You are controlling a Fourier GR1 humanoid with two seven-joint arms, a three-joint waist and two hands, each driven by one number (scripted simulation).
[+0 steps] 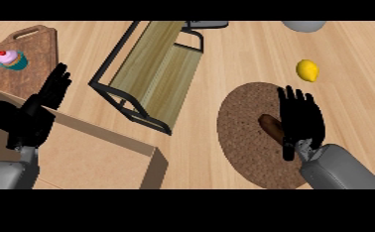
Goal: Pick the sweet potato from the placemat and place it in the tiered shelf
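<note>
Listing the head view, places given by clock face from the view's centre:

Counter: pale wooden counter top (242, 47), planks running across the whole view.

Placemat: round brown woven placemat (245, 127) at 4 o'clock, flat on the counter.

Sweet potato: dark brown oblong sweet potato (270, 125), lying on the placemat right of the mat's centre, its right side hidden under the hand.

Right hand: black right hand (302, 119) on a grey forearm, at 4 o'clock, over the placemat. Fingers straight and spread, pointing to 12 o'clock, thumb down toward 6 o'clock. Palm lies over the right part of the sweet potato; nothing is clasped, and whether the palm touches it cannot be told.

Left hand: black left hand (45, 99) at 9 o'clock, fingers straight and upward, holding nothing, resting near the left edge.

Tiered shelf: black metal-framed tiered shelf with olive slatted boards (154, 70) at 11 o'clock, set slantwise, well apart from the placemat.

Lemon: yellow oval lemon (308, 70) at 2 o'clock, on bare counter just beyond the placemat's upper right rim.

Cutting board: brown wooden cutting board with a handle (33, 52) at 10 o'clock.

Cupcake: small cupcake with pink icing and teal wrapper (12, 59), on the board's left part.

Box: tan cardboard box (95, 151) at 7 o'clock, partly behind the left forearm.

Bowl: grey round vessel (304, 26) at 1 o'clock, cut by the upper edge.
</note>
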